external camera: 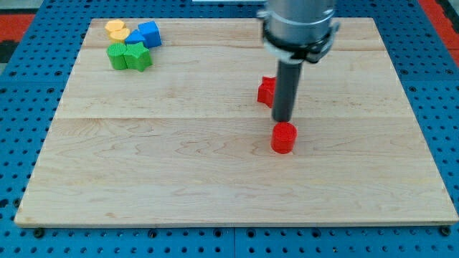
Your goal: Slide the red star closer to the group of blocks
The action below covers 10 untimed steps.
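Note:
A red block, likely the star point(266, 91), lies right of the board's middle, partly hidden behind my rod. My tip point(282, 120) stands just to the star's lower right and just above a red cylinder point(283, 137). The group of blocks sits at the view's top left: two yellow blocks point(117, 29), two blue blocks point(147, 34), a green block point(117, 56) and a green star-like block point(138, 56).
The wooden board point(179, 165) lies on a blue perforated table point(21, 86). The arm's grey body point(297, 25) hangs over the board's top right part.

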Tool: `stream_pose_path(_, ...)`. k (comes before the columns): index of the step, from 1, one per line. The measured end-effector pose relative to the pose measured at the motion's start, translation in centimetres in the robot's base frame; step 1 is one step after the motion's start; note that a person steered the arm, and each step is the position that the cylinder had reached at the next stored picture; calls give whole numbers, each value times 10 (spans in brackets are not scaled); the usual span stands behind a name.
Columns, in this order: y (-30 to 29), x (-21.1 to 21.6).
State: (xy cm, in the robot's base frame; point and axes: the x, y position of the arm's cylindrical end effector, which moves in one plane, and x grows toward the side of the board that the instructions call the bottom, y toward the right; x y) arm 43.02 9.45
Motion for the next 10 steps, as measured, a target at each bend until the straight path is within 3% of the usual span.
stream_pose_path(1, -51, -37)
stream_pose_path(2, -165, -77)
stream_pose_path(3, -185, -90)
stream_pose_path(4, -146, -36)
stream_pose_path(5, -60, -25)
stream_pose_path(6, -70, -66)
stream_pose_path(8, -198, -129)
stream_pose_path(10, -58, -112)
